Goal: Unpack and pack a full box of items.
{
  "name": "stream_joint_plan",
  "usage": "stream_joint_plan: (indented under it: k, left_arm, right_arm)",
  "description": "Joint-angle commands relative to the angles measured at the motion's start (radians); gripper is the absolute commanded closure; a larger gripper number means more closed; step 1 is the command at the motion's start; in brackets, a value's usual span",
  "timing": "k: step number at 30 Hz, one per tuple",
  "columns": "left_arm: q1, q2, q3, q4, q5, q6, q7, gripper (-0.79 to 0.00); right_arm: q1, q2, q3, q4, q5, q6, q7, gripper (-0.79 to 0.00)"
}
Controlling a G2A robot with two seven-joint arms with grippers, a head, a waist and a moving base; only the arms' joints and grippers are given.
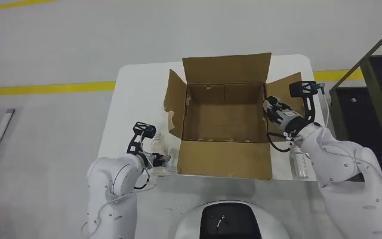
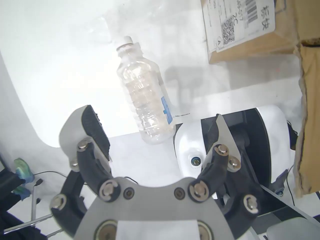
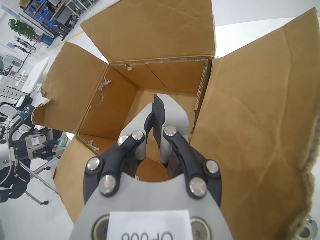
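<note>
A brown cardboard box [image 1: 225,128], flaps spread, sits mid-way on the white tabletop [image 1: 140,89]. At its 8 o'clock is a clear plastic bottle with a white cap [image 2: 143,88], just ahead of the left gripper [image 2: 156,123] — jaws released, apart from it. The right gripper [image 3: 157,116] hangs at the box's 3 o'clock wall — jaws clenched on nothing. A second clear bottle [image 1: 298,162] sits at 4 o'clock.

You see bright, even light; glare washes out the white table [image 2: 75,51] around the clear plastic bottle [image 2: 143,93]; wrist-view edges bow.
</note>
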Motion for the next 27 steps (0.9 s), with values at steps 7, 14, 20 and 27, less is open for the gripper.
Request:
stream_joint_plan:
  k: [7,14,20,27]
  left_arm:
    - [0.004,0.014,0.033,0.088,0.058,-0.003,0.016,-0.785]
    - [-0.001,0.026,0.034,0.15,0.08,-0.012,0.076,-0.785]
    - [0.002,0.035,0.03,0.197,0.087,-0.014,0.116,-0.785]
    - [-0.008,0.043,0.028,0.253,0.064,0.022,0.136,-0.483]
  right_arm:
    - [0.017,0.006,-0.003,-0.005,0.0,0.011,0.005,0.0]
    - [0.01,0.011,0.002,-0.017,-0.004,0.023,0.01,0.0]
    - [0.001,0.015,0.003,-0.03,-0.004,0.033,0.011,0.0]
    - [-0.002,0.018,-0.009,-0.04,0.023,0.048,0.011,0.0]
